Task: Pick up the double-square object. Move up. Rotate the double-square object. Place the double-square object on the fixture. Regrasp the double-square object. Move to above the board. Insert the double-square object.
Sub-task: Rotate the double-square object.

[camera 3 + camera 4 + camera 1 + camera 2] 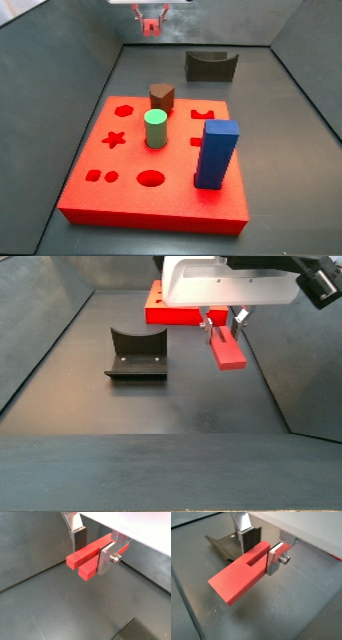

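Note:
The double-square object (85,561), a small flat red block with a slot along its middle, is held in the air by my gripper (92,549), which is shut on one end of it. In a wrist view the object (236,581) sticks out from the fingers (274,559), with the dark fixture (224,541) on the floor behind it. In a side view my gripper (223,324) hangs high, the object (227,351) slanting down, right of the fixture (136,353). The red board (167,195) lies nearer the camera, and the gripper (151,24) is beyond the fixture (210,65).
On the board stand a tall blue square block (217,155), a green cylinder (155,128) and a brown pentagonal peg (162,96). Grey walls enclose the dark floor (160,406) on the sides.

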{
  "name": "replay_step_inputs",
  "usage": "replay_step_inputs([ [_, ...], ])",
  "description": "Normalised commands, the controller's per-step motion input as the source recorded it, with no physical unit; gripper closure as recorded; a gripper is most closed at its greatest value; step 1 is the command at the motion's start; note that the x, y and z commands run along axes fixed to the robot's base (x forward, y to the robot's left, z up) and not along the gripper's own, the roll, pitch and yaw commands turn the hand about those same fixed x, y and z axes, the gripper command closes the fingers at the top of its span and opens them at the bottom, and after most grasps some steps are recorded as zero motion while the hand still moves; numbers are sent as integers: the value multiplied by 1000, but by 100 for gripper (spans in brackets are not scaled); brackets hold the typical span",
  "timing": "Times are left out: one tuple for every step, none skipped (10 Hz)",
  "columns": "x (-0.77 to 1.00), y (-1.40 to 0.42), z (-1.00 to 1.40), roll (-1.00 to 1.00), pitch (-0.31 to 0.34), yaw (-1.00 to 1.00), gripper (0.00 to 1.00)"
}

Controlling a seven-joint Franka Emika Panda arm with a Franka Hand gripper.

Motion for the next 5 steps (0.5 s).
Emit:
replay_step_inputs([
  [-2,15,-11,-3,-1,-1000,100],
  [-2,15,-11,-3,-1,-1000,100],
  [-2,15,-11,-3,-1,-1000,100],
  [-2,15,-11,-3,-1,-1000,100],
  [-2,15,-11,-3,-1,-1000,100],
])
